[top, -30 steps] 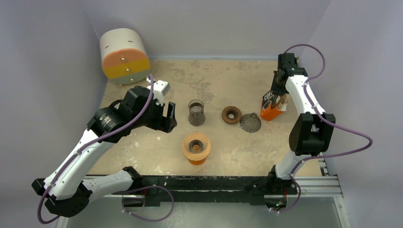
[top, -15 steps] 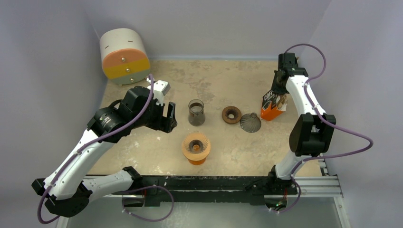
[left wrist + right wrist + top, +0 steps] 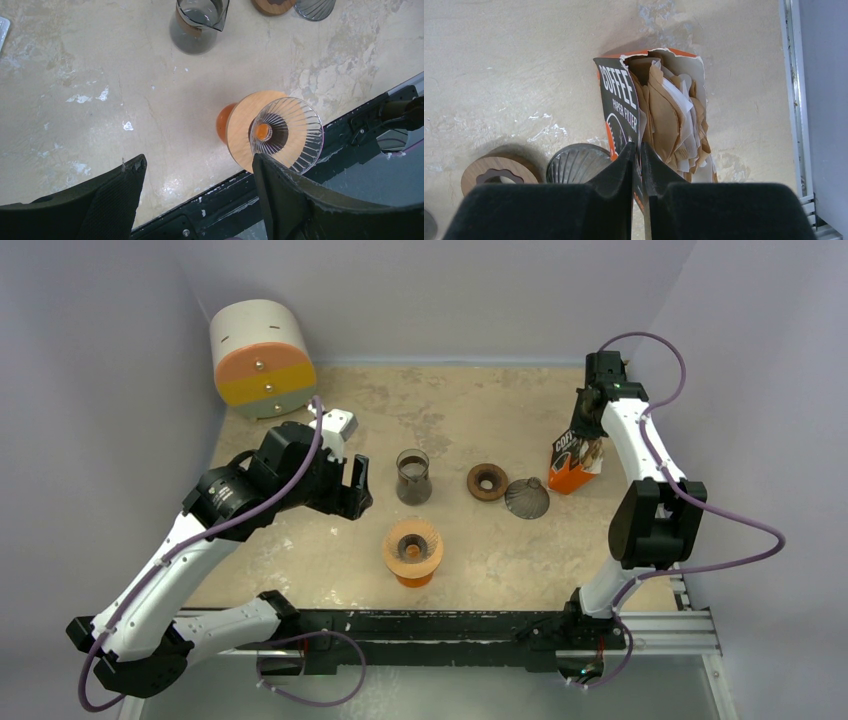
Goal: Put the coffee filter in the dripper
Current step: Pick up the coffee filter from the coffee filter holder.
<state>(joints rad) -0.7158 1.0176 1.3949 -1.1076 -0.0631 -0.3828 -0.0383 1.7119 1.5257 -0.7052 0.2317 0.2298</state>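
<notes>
A clear ribbed dripper (image 3: 413, 548) with a wooden collar sits on an orange cup near the table's front; in the left wrist view the dripper (image 3: 286, 132) lies just beyond my right-hand finger. My left gripper (image 3: 357, 486) (image 3: 197, 162) hangs open and empty to the dripper's left. An orange and black filter box (image 3: 570, 465) stands at the right, stuffed with brown and white coffee filters (image 3: 669, 115). My right gripper (image 3: 582, 436) (image 3: 636, 150) is shut on the box's black side wall (image 3: 616, 100), one finger inside and one outside.
A dark ribbed cone (image 3: 526, 498) (image 3: 576, 162) and a wooden ring (image 3: 487, 482) (image 3: 499, 175) lie left of the box. A glass carafe (image 3: 412, 477) (image 3: 197, 25) stands mid-table. A white, orange and yellow drum (image 3: 260, 358) sits back left, a small silver object (image 3: 340, 423) beside it.
</notes>
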